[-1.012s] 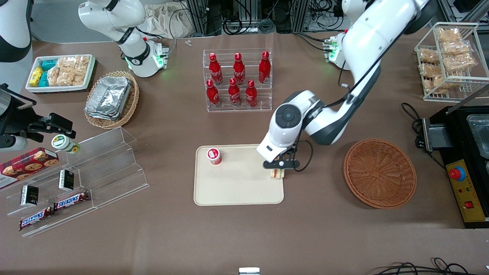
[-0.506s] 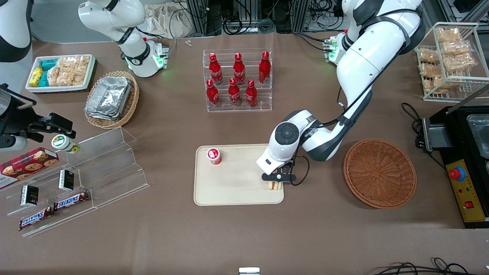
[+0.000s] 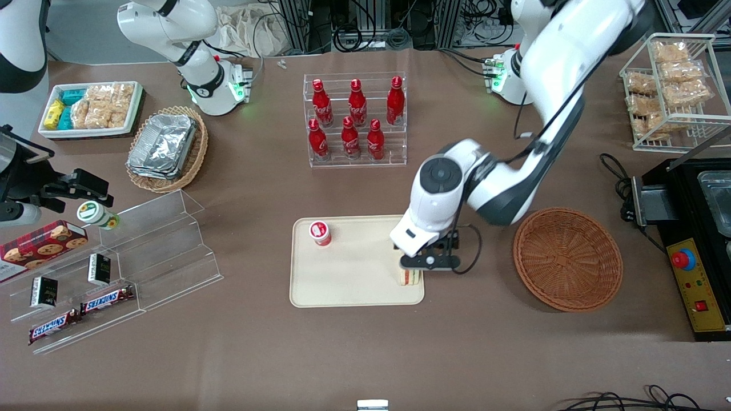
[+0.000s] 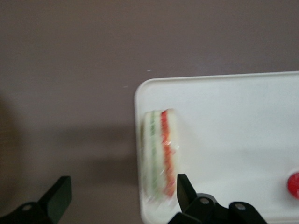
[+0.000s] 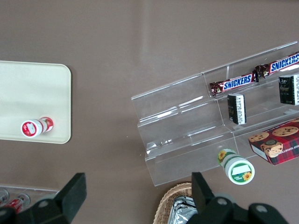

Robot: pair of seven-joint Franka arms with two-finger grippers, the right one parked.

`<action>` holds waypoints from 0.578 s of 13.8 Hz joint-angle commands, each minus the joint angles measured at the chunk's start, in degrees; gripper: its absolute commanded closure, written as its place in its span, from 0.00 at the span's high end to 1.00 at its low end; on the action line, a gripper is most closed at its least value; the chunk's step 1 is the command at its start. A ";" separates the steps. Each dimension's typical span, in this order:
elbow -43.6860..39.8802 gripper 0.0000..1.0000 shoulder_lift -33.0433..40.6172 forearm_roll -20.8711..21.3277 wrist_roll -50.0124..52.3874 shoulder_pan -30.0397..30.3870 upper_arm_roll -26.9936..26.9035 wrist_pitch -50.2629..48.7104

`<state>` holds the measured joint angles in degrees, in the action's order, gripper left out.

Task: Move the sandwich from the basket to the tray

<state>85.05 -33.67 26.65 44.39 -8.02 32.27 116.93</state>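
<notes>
A: Where do we have the sandwich [image 3: 409, 277] now?

B: It stands on its edge on the cream tray [image 3: 354, 285], right at the tray's rim on the side toward the working arm's end of the table. The reddish-brown wicker basket [image 3: 567, 258] sits well apart from it, with nothing in it that we can see. Our gripper [image 4: 122, 196] hangs just above the sandwich with its fingers spread wide, clear of the bread on both sides, holding nothing.

A: How do we judge it would handle if we had to take it again?

B: Light and soft, we think. The wrist view shows a glossy film over it, so the wrap may be slippery, and a hard squeeze would likely crush the bread. We would close gently on the two flat bread faces, across the red and green filling stripes, not on the narrow edge. So near the rim, a nudge could tip it off the tray.

A: Any writing we can read?

B: The candy bars [image 3: 105, 298] on the clear acrylic steps say SNICKERS. The red bottles [image 3: 350, 136] in the acrylic rack carry white script we cannot make out. The small red-capped cup [image 3: 320, 232] on the tray has a label too small to read.
</notes>
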 commanded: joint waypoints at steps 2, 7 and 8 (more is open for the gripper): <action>1.26 1.00 9.13 -9.48 -10.43 5.55 0.08 -8.11; 0.82 1.00 18.00 -18.28 -21.33 13.36 0.08 -19.51; 0.65 1.00 20.12 -21.34 -24.32 15.65 0.08 -23.29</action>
<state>84.83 -19.14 9.83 25.15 4.11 32.13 99.21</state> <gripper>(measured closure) 0.000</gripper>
